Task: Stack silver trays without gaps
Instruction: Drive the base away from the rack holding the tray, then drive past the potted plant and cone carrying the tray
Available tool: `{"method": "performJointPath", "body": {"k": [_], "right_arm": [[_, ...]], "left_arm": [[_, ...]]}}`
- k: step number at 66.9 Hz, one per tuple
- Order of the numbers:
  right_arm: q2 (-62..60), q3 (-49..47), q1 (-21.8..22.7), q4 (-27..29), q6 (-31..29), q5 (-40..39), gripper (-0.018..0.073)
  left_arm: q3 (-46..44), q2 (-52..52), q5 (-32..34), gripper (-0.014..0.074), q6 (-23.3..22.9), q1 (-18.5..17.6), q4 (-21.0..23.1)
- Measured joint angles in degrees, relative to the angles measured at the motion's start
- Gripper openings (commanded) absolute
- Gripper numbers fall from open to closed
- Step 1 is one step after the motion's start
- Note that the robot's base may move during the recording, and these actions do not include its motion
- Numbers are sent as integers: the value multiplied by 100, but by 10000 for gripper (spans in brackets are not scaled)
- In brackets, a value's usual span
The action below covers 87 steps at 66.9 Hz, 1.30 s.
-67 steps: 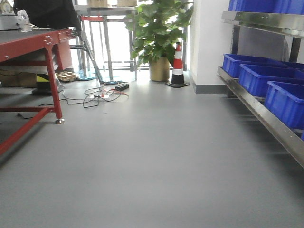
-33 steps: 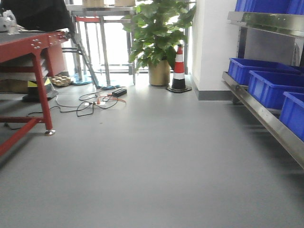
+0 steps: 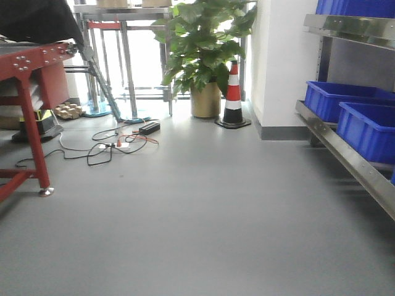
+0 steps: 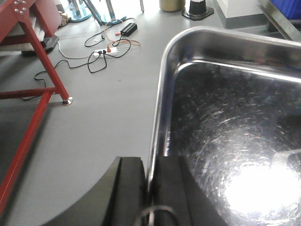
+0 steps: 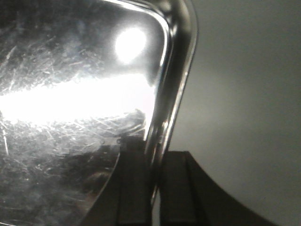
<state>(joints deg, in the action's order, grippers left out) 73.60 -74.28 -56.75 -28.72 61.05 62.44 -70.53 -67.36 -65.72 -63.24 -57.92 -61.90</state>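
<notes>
Both jaws of your left gripper (image 4: pixel 151 188) stand narrow in the left wrist view, closed on the flat out-turned rim of a silver tray (image 4: pixel 225 141). The rim runs away from the grip to a rounded far corner. The pan is carried clear above the grey floor (image 4: pixel 103 122), with its open side facing up. An edge grip of this kind appears chosen to leave the pan's hollow free, so that it can seat over or under another tray. A red table leg (image 4: pixel 47 70) stands to the left, well apart, and loose cables (image 4: pixel 103 52) lie far off.

In the right wrist view your right gripper (image 5: pixel 154 186) does the same on the other side. Its jaws are drawn close on the rim of a silver tray, with a rounded corner at the far end and bare floor to the right. This is likely the one pan, held at opposite rims to stay level, though neither wrist view shows both grips at once.

The front-facing view shows neither arm nor the tray, only where you are pointed. Open floor runs ahead, with a red table (image 3: pixel 28 61) at near left. A potted plant (image 3: pixel 200 55) and a traffic cone (image 3: pixel 233 92) stand at the far end. Blue bins (image 3: pixel 367 126) sit on a steel shelf rail (image 3: pixel 345 154) along the right. No second tray or stack is visible, so nesting has yet to begin, and you will need to find the pile before lowering this one squarely.
</notes>
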Motion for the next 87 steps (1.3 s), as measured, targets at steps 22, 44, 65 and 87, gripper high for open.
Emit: {"method": "performJointPath", "body": {"k": [22,44,65,87], "right_arm": [[0,0,0,0,-10,-13,-24],[0,0,0,0,-10,-22,-24],[0,0,0,0,-10,-77,-24],[10,0,0,-12,-42,-372,-24]], "left_arm": [[0,0,0,-17,0,0,-11],[0,0,0,-17,0,0,-11],[0,0,-12,-17,0,0,-45],[0,0,-120,-17,0,0,-183]]}}
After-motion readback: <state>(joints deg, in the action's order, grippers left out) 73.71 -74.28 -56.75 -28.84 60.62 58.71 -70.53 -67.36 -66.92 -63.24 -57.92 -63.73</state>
